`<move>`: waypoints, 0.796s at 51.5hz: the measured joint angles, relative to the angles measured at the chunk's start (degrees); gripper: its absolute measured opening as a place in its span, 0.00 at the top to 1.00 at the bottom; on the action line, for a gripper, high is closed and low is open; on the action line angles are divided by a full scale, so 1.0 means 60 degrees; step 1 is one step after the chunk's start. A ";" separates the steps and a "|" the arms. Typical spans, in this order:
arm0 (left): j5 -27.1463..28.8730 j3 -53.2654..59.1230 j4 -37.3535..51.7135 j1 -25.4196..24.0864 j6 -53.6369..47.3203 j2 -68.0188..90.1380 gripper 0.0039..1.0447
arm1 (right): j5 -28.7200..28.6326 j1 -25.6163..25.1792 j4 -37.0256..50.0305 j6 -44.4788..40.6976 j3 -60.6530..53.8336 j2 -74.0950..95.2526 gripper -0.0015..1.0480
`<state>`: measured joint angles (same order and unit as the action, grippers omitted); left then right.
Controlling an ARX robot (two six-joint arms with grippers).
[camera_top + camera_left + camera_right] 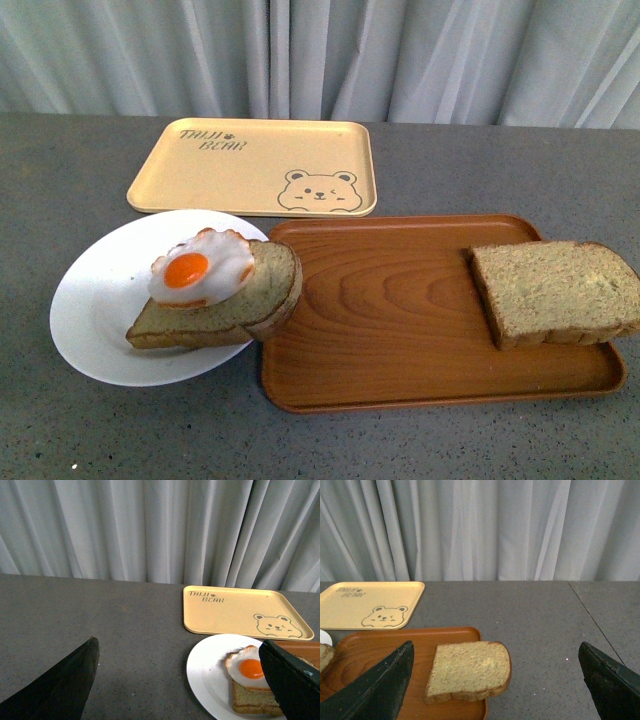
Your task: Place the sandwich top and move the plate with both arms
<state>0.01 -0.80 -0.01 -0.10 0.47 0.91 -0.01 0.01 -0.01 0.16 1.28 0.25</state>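
Observation:
The sandwich top point(555, 290), a plain brown bread slice, lies at the right end of the brown wood-grain tray point(390, 310); it also shows in the right wrist view point(469, 670). The white plate point(95, 305) sits left of that tray and bears a bread slice point(240, 305) with a fried egg point(200, 268), the slice overhanging the tray's edge. Neither arm shows in the front view. My left gripper point(182, 680) is open above the table beside the plate point(207, 672). My right gripper point(495, 680) is open, the sandwich top beyond its fingers.
A pale yellow bear-print tray point(255, 165) lies at the back on the grey table point(70, 170). A grey curtain point(320, 55) hangs behind the table. A table seam point(592, 617) runs right of the wood tray.

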 joint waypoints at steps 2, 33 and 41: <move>0.0000 0.0000 0.0000 0.0000 0.0000 0.0000 0.08 | 0.0000 0.0000 0.0000 -0.0004 0.0000 0.0000 0.09; 0.0000 0.0000 0.0000 0.0000 0.0000 0.0000 0.08 | 0.0000 0.0000 0.0000 -0.0004 0.0000 0.0000 0.09; 0.0000 0.0000 0.0000 0.0000 0.0000 0.0000 0.08 | 0.0000 0.0000 0.0000 -0.0004 0.0000 0.0000 0.09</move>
<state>0.01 -0.80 -0.01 -0.10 0.47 0.91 -0.01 0.01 -0.01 0.14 1.28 0.25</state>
